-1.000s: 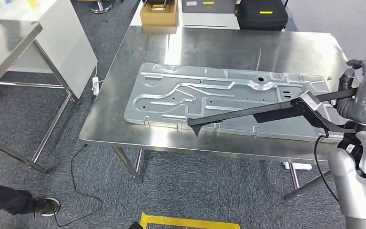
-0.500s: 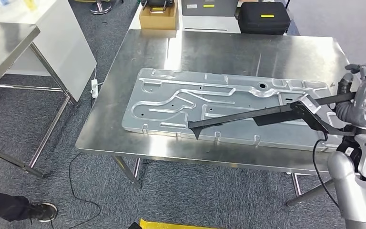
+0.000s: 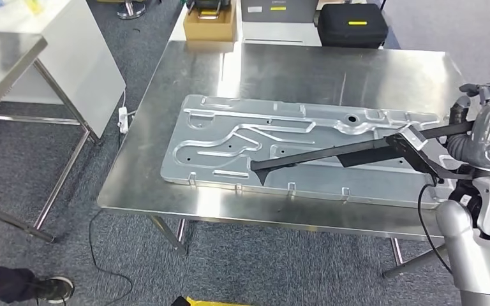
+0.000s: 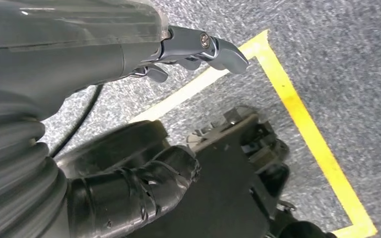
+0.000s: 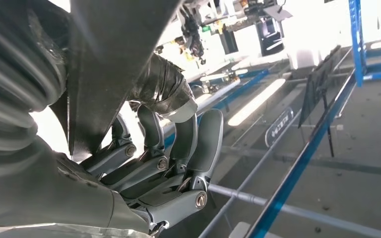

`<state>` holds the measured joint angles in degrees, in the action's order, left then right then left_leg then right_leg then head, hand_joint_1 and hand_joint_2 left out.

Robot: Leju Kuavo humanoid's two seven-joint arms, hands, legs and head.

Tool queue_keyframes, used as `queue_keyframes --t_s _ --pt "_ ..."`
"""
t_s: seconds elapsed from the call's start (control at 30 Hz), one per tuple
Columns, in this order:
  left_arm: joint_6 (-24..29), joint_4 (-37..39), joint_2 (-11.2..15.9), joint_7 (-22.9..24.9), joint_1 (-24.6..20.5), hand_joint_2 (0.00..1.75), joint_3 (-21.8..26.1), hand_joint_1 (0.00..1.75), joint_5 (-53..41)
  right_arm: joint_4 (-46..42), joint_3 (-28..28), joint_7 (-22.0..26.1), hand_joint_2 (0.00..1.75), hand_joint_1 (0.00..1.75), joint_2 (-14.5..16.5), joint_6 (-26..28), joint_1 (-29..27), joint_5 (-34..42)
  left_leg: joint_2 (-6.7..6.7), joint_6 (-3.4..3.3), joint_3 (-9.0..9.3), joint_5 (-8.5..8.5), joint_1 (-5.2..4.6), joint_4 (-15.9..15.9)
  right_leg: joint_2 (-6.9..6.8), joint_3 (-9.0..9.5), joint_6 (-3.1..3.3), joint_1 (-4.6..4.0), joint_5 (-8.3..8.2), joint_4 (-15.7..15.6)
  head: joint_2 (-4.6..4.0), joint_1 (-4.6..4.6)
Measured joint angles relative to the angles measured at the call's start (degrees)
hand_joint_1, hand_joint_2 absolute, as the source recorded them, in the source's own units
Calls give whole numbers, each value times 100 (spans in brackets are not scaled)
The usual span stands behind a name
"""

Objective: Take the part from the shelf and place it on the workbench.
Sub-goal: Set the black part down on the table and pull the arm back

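Observation:
In the head view my right hand (image 3: pixel 487 124) grips the near end of a long black part (image 3: pixel 332 152). The part reaches left and hangs over a large stamped metal panel (image 3: pixel 230 137) that lies flat on the steel workbench (image 3: pixel 332 70). Its pointed tip is above the panel's front half. In the right wrist view the fingers (image 5: pixel 178 148) of my right hand (image 5: pixel 154 173) curl around the black part (image 5: pixel 104 64). My left hand (image 4: pixel 198 47) hangs over the floor, holding nothing, fingers apart.
A second steel table (image 3: pixel 6 51) and a white cabinet (image 3: pixel 83 57) stand at the left. A cardboard box (image 3: pixel 210 25) and a black case (image 3: pixel 351 22) sit behind the workbench. A person's shoe (image 3: pixel 51 288) and a cable (image 3: pixel 102 255) lie on the carpet.
The whole picture has shifted: the camera has come closer to the workbench. The black part's tip now lies further over the panel. My right hand still holds the part.

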<state>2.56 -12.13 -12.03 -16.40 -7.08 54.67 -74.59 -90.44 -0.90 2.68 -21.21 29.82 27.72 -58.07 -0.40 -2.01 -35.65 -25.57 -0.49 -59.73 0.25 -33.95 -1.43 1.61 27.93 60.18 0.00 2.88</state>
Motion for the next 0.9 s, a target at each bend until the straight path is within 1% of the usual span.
queue_keyframes --t_s 0.07,0.1,0.13,0.2,0.23,0.27,0.3,0.33,0.37,0.4,0.43,0.5,0.57,0.6,0.63,0.67,0.7,0.73,0.77,0.8,0.83,0.87,0.9 --pt "0 0 -2 2 11 175 -1 0 1 11 0 1 175 175 1 3 -1 7 3 -50 68 22 22 95 -12 7 -57 8 47 27 0 2" --pt "-2 0 -4 3 10 175 -1 0 1 14 1 -1 175 175 1 6 4 16 5 -84 110 34 34 145 -17 -58 -72 7 138 179 0 3" --pt "-3 0 -7 3 7 175 -1 0 2 16 1 -3 175 175 1 11 6 30 7 -113 141 37 38 173 -20 -195 -76 9 272 450 0 5" --pt "14 0 -10 20 -1 175 -2 0 1 30 2 -9 175 175 1 22 -4 55 7 -154 159 15 26 168 -18 -614 -90 0 554 1193 0 7" --pt "39 0 -10 42 1 175 -3 0 -1 41 2 -10 175 175 1 26 -18 62 6 -162 166 -2 20 157 -19 -781 -98 -1 587 1445 0 9" --pt "67 0 -10 71 5 175 -4 0 -2 51 2 -10 175 175 1 28 -33 65 3 -164 176 -24 15 143 -19 -856 -102 0 507 1499 0 8" --pt "89 0 -12 98 10 175 -4 0 -1 57 3 -10 175 175 1 29 -43 66 0 -160 192 -51 14 124 -20 -814 -100 0 323 1326 0 8" --pt "100 0 -16 118 13 175 -5 0 2 60 3 -10 175 175 1 30 -47 66 -4 -149 213 -85 13 101 -21 -676 -90 1 74 972 0 8" --pt "97 0 -20 128 13 175 -5 0 6 61 4 -10 175 175 1 32 -46 67 -8 -132 228 -120 6 76 -23 -511 -73 -7 -104 611 0 8" --pt "91 0 -26 134 9 175 -5 0 4 62 5 -10 175 164 2 36 -43 67 -13 -109 232 -152 -4 44 -20 -373 -52 -20 -216 308 0 8" --pt "82 0 -31 138 3 175 -8 0 -4 63 6 -10 175 154 3 39 -43 67 -16 -84 230 -172 -13 25 -19 -289 -32 -35 -255 126 0 7" --pt "56 0 -37 142 -1 175 -19 0 -32 67 8 -10 175 131 7 48 -45 68 -18 -43 224 -186 -24 20 -7 -260 7 -55 -225 48 0 5" --pt "30 0 -36 140 3 175 -30 0 -47 69 9 -8 175 131 11 55 -49 67 -10 15 217 -246 -26 -17 -7 -233 58 -18 -230 15 0 3" --pt "23 0 -34 140 3 175 -33 0 -46 70 9 -5 175 132 14 59 -50 66 -6 51 164 -334 -22 -145 -13 -214 87 3 -232 -9 0 -2" --pt "22 0 -34 144 3 175 -34 0 -41 71 9 1 175 133 20 65 -53 65 -2 88 46 -476 -11 -398 -22 -195 112 20 -232 -28 0 -4" --pt "22 0 -34 151 4 175 -35 0 -33 74 9 11 175 135 28 71 -54 60 1 116 -125 -640 7 -750 -29 -187 129 20 -227 -33 0 -6" --pt "22 0 -34 165 8 131 -36 0 -23 82 9 23 175 136 44 74 -54 52 2 139 -327 -790 29 -1138 -35 -185 140 20 -222 -34 0 -9" --pt "21 0 -34 179 14 87 -36 0 -16 93 8 34 175 137 63 74 -54 40 3 159 -499 -872 50 -1448 -38 -183 144 21 -219 -33 0 -9" --pt "20 0 -34 192 20 44 -36 0 -11 110 7 43 175 138 84 72 -51 23 3 175 -587 -846 68 -1574 -37 -178 143 25 -215 -33 0 -9" --pt "20 0 -33 204 23 0 -36 0 -10 130 6 47 175 140 103 66 -44 3 4 186 -570 -710 86 -1479 -35 -170 137 30 -210 -32 0 -9" --pt "21 0 -33 215 21 0 -36 0 -11 151 4 48 175 142 117 57 -28 -21 5 191 -449 -494 100 -1177 -33 -156 127 37 -203 -31 0 -9" --pt "23 0 -33 228 16 0 -38 0 -13 177 2 45 175 144 128 43 7 -47 6 189 -278 -273 112 -778 -31 -143 110 43 -194 -31 0 -9" --pt "26 0 -34 245 7 0 -40 0 -19 211 -3 38 175 147 141 19 65 -75 5 182 -115 -124 108 -403 -26 -136 84 40 -184 -23 0 -8"
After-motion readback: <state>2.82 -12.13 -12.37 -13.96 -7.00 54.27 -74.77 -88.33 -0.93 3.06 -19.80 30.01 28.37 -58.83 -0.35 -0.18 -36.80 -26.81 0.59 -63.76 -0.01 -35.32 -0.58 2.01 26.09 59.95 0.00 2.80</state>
